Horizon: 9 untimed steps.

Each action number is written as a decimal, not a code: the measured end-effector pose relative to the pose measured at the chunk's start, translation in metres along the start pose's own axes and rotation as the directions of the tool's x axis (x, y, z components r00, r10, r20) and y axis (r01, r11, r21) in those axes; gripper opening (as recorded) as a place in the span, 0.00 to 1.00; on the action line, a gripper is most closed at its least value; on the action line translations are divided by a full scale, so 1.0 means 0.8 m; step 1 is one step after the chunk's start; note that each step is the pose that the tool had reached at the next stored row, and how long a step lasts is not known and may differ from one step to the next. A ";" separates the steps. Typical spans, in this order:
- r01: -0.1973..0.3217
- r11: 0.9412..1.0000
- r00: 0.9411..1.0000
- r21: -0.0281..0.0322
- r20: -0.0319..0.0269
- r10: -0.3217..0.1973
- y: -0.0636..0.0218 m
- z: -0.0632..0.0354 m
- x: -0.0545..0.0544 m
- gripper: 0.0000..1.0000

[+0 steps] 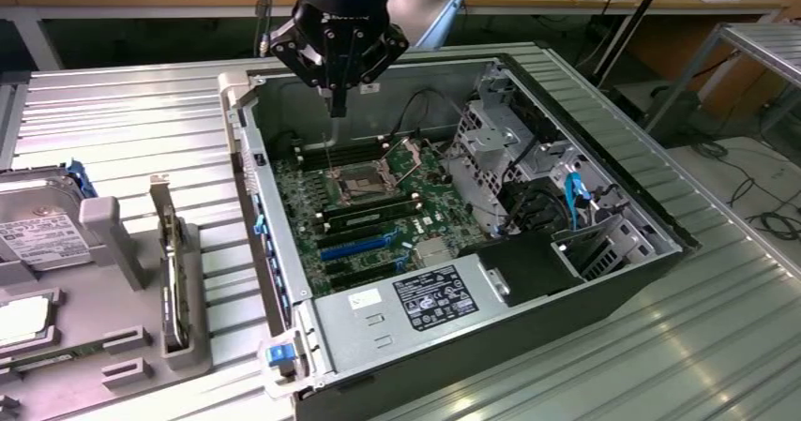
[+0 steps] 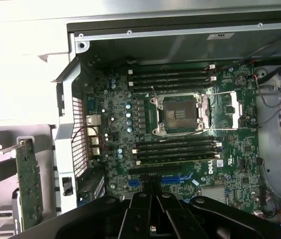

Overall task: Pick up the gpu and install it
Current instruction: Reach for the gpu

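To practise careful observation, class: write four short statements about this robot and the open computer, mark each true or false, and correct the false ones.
1. The hand is gripping the gpu. False: the hand is shut and empty, above the open case.
2. The case's side is off, so the motherboard is exposed. True.
3. The gpu sits in a blue slot on the motherboard. False: the gpu stands on edge in the grey holder outside the case.
4. A hard drive lies on the exterior view's left of the gpu. True.
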State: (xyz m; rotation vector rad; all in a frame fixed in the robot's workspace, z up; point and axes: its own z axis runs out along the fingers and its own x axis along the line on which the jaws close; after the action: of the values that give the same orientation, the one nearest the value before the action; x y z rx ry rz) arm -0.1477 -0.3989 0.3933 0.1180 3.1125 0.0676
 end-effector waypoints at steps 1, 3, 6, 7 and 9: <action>0.000 1.000 1.000 0.000 0.000 0.000 0.000 0.000 0.002 0.11; 0.000 1.000 1.000 0.000 0.000 0.000 0.000 0.000 0.004 0.11; 0.000 1.000 1.000 0.000 0.000 0.000 -0.001 0.000 0.007 0.11; 0.000 1.000 1.000 0.000 0.000 0.000 -0.001 0.000 0.009 0.11; 0.000 1.000 1.000 0.000 0.000 0.000 -0.001 0.000 0.012 0.11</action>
State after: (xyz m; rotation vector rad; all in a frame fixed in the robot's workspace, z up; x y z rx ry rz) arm -0.1577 -0.3989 0.3933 0.1180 3.1125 0.0677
